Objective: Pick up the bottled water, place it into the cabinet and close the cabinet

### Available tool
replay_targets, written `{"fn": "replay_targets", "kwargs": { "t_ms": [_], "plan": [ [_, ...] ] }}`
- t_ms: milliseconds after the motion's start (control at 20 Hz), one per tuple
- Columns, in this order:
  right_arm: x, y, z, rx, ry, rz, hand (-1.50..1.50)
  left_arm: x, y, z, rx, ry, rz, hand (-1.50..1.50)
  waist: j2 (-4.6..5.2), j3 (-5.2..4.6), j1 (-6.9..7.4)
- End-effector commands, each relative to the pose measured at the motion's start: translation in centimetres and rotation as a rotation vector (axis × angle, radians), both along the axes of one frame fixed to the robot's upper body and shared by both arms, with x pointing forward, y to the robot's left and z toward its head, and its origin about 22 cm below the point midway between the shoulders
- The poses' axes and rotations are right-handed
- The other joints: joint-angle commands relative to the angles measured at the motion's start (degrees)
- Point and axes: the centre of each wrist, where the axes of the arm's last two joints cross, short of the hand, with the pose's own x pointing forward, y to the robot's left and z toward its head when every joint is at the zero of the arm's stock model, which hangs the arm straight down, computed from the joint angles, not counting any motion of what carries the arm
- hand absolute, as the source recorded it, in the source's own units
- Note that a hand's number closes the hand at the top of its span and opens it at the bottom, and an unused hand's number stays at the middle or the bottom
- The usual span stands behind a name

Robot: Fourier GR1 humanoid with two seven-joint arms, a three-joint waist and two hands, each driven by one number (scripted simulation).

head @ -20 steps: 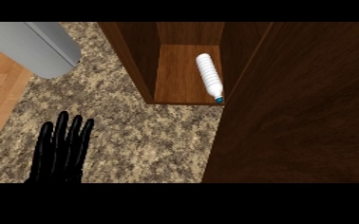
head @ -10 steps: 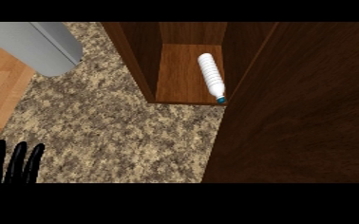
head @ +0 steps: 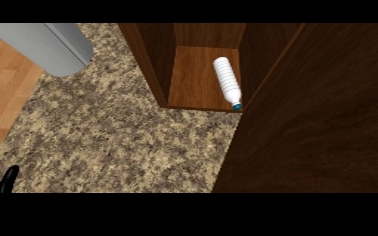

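Bottled water lies on its side on the cabinet floor, and you can see it sits at the right of the open compartment, close along the dark right wall. Its white body runs from the far end toward you, and its teal cap points to the near edge of the shelf, just at the lip. You will find the cabinet door as a broad dark wooden panel filling the right of the view, its edge passing just beside the cap, with the compartment still open to sight. The speckled stone bench spreads to the left and near side of the cabinet. A grey rounded object stands at the far left, partly over the bench, and a strip of pale wooden floor shows beyond the bench's left edge. Your left hand shows only as a black sliver at the near left corner; you cannot tell how its fingers are set. Nothing touches the bottle.
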Motion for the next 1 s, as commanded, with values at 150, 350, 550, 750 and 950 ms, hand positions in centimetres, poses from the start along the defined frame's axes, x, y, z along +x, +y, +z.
{"fn": "replay_targets", "kwargs": {
  "t_ms": [150, 350, 550, 750, 950],
  "plan": [
    [1.5, 7.8, 2.1, 0.246, 0.076, 0.112, 1.5, -1.4, 2.8, -0.1, -0.035, -0.013, -0.006, -1.5, -0.13, -0.14, 0.17],
    [4.3, 10.1, 2.9, 0.212, 0.089, 0.124, 1.5, -1.7, 4.5, 1.3, -0.024, -0.034, 0.003, -1.5, -0.05, 0.0, -1.17],
    [7.8, 9.9, 5.1, 0.258, 0.12, 0.072, 1.5, -4.3, 6.6, 1.3, -0.023, -0.004, -0.006, -1.5, -0.23, 0.01, -0.41],
    [12.8, 9.6, 5.6, 0.305, 0.128, 0.049, 1.5, -4.1, 8.3, 0.1, -0.057, -0.026, 0.008, -1.5, 0.01, 0.04, -1.35],
    [15.7, 8.6, 5.7, 0.362, 0.176, 0.073, 1.5, -5.1, 8.8, 0.3, -0.05, -0.019, 0.031, -1.5, -0.1, 0.1, -2.15]
  ]
}}
